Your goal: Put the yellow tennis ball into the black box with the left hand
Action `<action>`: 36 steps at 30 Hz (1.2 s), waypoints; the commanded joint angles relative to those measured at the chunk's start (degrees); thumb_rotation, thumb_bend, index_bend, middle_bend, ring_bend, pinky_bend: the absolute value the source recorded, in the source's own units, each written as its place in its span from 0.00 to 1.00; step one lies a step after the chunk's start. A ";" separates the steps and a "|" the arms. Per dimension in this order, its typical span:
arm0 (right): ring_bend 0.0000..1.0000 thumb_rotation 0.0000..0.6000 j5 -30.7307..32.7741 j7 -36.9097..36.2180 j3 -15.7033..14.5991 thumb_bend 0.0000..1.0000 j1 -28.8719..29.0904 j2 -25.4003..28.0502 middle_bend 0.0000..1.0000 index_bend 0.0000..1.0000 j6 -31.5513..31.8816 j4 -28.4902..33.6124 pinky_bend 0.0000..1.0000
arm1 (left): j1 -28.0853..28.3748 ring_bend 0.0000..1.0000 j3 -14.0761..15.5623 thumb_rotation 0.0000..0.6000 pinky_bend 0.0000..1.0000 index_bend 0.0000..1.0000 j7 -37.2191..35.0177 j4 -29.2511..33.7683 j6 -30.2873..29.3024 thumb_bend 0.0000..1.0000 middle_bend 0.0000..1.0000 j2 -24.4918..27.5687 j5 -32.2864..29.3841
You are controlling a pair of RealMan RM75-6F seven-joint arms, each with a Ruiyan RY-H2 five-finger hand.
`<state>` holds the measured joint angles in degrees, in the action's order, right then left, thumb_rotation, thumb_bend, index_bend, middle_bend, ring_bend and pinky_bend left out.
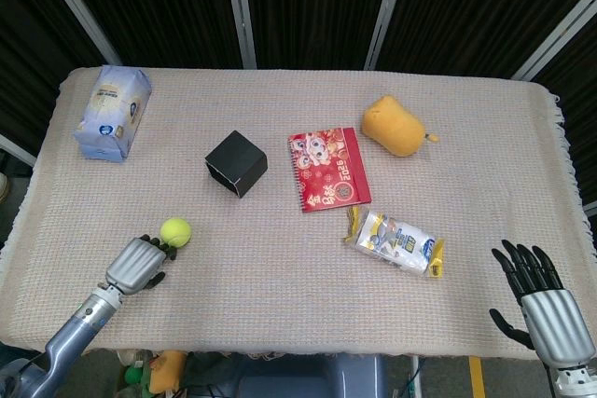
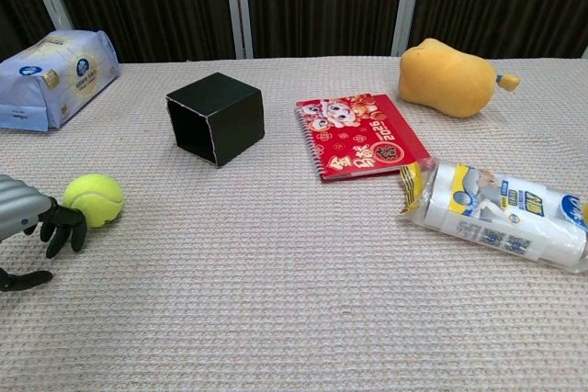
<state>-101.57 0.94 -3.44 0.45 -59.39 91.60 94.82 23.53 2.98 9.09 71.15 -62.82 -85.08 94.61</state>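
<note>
The yellow tennis ball lies on the woven cloth at the near left. My left hand is just behind it on the near side, with its dark fingertips at the ball's near-left side and the thumb apart below. It holds nothing. The black box stands further in and to the right of the ball, its open side facing the near left. Over the table's near right corner my right hand has its fingers spread and is empty; the chest view does not show it.
A blue tissue pack lies at the far left. A red notebook, a yellow plush toy and a white packaged roll occupy the middle and right.
</note>
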 commanded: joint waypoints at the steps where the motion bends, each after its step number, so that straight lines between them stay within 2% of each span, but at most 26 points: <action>1: 0.00 1.00 -0.02 -0.09 0.00 0.29 -0.03 0.05 0.00 0.00 0.06 0.00 0.00 | 0.48 0.42 -0.15 1.00 0.45 0.42 -0.84 -0.19 -0.27 0.33 0.51 -0.30 0.29; 17: 0.00 1.00 -0.12 -1.54 0.15 0.29 -0.32 0.54 0.00 0.00 1.10 -0.29 0.00 | 1.86 0.42 0.07 1.00 0.45 0.42 -2.98 0.96 -2.06 0.36 0.52 1.77 0.92; 24: 0.00 1.00 -0.23 -1.39 0.18 0.29 -0.34 0.42 0.00 0.00 1.15 -0.31 0.00 | 2.57 0.44 -0.41 1.00 0.45 0.41 -2.65 1.14 0.10 0.37 0.54 2.48 -1.44; 36: 0.00 1.00 -0.30 -1.98 0.26 0.29 -0.40 0.64 0.00 0.00 1.48 -0.42 0.00 | 5.20 0.40 -1.76 1.00 0.44 0.40 -2.26 0.13 3.48 0.37 0.47 1.04 -3.62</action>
<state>-101.84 -1.01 -3.18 0.05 -58.77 93.06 94.41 28.42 1.42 6.60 71.22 -59.70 -83.88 91.30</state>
